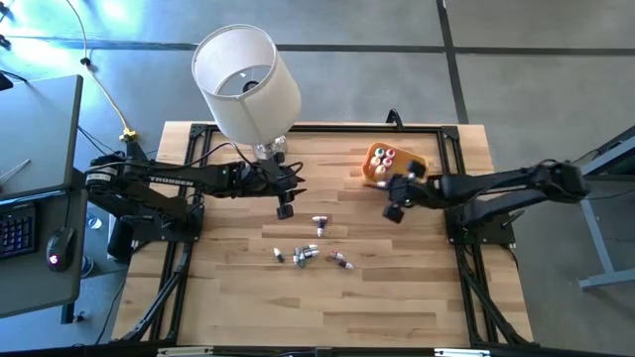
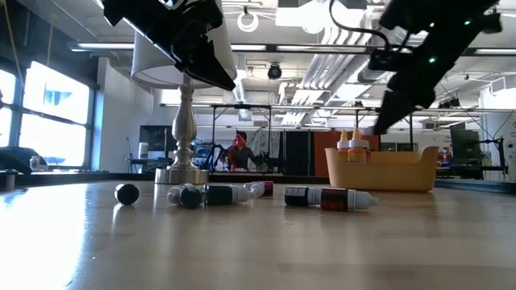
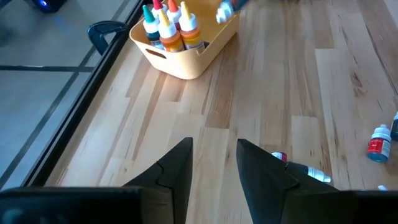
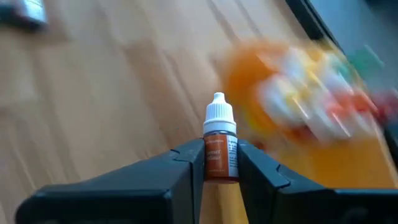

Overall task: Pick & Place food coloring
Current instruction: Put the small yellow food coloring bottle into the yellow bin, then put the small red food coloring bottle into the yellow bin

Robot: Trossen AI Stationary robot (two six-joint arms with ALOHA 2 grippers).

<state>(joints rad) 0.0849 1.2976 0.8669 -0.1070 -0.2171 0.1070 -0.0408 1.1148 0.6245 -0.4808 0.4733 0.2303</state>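
One food coloring bottle (image 4: 219, 149) is pinched in my right claw (image 4: 217, 163), high-view centre-right beside the orange bin (image 1: 414, 159). My left claw (image 3: 214, 171) hovers slightly parted, gripping nothing.

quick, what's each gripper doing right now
Left gripper: open, holding nothing, above the table.
Right gripper: shut on a bottle, near the orange bin.
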